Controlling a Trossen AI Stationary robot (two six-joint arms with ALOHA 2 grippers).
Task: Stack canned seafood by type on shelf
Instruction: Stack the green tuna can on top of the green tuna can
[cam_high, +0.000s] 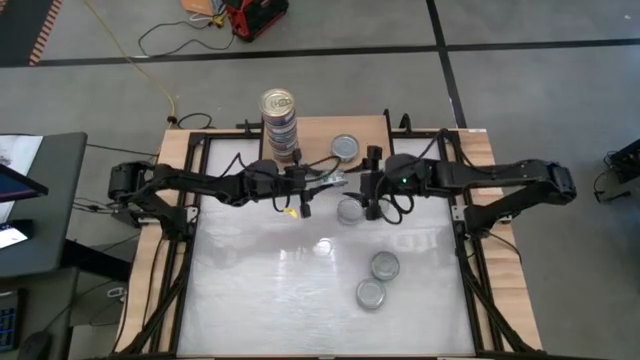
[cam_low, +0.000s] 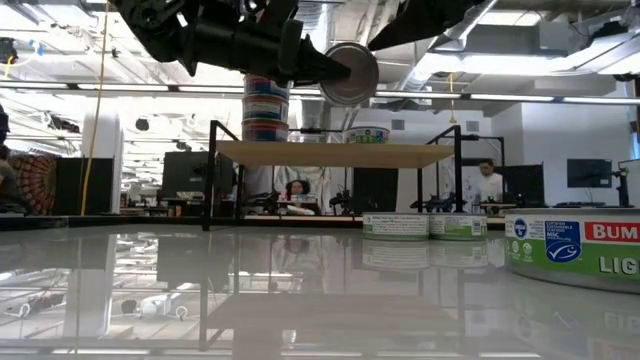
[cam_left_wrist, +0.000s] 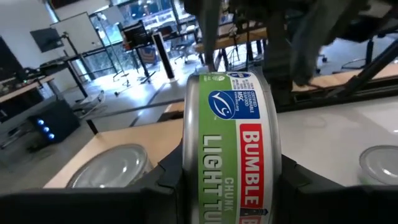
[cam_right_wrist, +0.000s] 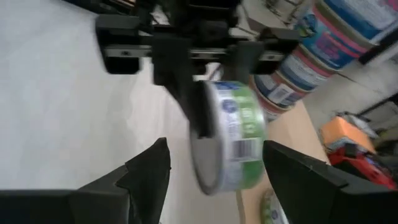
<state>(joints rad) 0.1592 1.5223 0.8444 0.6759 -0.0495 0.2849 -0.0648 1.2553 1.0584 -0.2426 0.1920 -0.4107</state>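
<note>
My left gripper (cam_high: 338, 181) is shut on a green-labelled tin (cam_left_wrist: 230, 137) turned on its edge, in the air just in front of the shelf (cam_high: 318, 130) and above the level of its board (cam_low: 335, 152). A tall stack of tins (cam_high: 280, 120) stands on the shelf's left part, with a single silver-lidded tin (cam_high: 345, 147) to its right. My right gripper (cam_right_wrist: 214, 148) is open, a short way to the right of the held tin (cam_right_wrist: 233, 134), touching nothing. Two tins sit on the table below the grippers. My left gripper pinches the tin between its two fingers (cam_left_wrist: 163, 182), one on each flat face, with the labelled side wall (cam_left_wrist: 231, 155) facing the wrist camera. The fingers come level from the table's left. The tin is lifted clear and stands on edge (cam_low: 350, 72).
Two more silver-lidded tins (cam_high: 385, 265) (cam_high: 371, 294) lie on the white table nearer the near edge; in the low view one of them (cam_low: 575, 245) looms at the right. The shelf's thin black legs (cam_low: 211, 175) stand at the far edge. A person (cam_low: 490, 180) is in the room beyond.
</note>
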